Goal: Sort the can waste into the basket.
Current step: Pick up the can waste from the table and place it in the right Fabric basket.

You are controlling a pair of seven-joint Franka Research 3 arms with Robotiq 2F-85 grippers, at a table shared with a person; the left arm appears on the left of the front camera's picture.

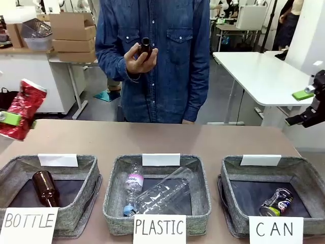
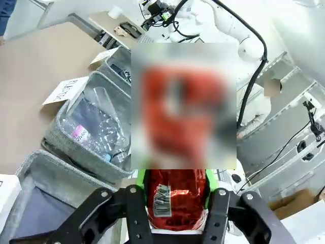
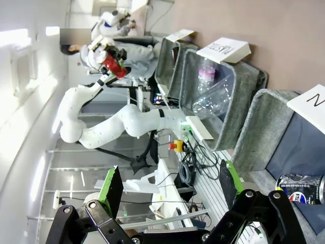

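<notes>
The left hand [image 1: 12,121] is clamped on the red can [image 1: 24,108], held in the air above the table's [image 1: 152,140] left end, well apart from every basket. The can is crushed thin metal, creased and shiny, red with white print, tilted with its pale rim uppermost. In the left wrist view the left hand [image 2: 175,183] has its green pads pressed against both sides of the red can [image 2: 175,195]. A barcode shows on the crumpled lower end, and the rest is too blurred to read.

The right hand [image 1: 302,108] hangs at the right edge with its jaws wide and nothing between them, and its arm is cut off by the frame. From its own wrist view the right hand [image 3: 170,188] stands spread the same way.

The CAN basket [image 1: 304,170] is rectangular, of soft grey fabric with a dark floor. A blank white card [image 1: 260,160] sits on its far rim and a hand-lettered sign [image 1: 275,230] hides its near wall. The dark can [image 1: 277,202] lies on its side inside, and its print is too small to read. In the right wrist view the dark can [image 3: 299,187] is partly cut off by the frame edge.

The middle basket [image 1: 114,193] holds clear, ribbed plastic bottles [image 1: 162,195] lying crossed. The left basket [image 1: 86,168] holds a brown glass bottle [image 1: 45,188]. Across the table a person in a denim shirt pinches a small dark bottle [image 1: 145,47] at chest height.
</notes>
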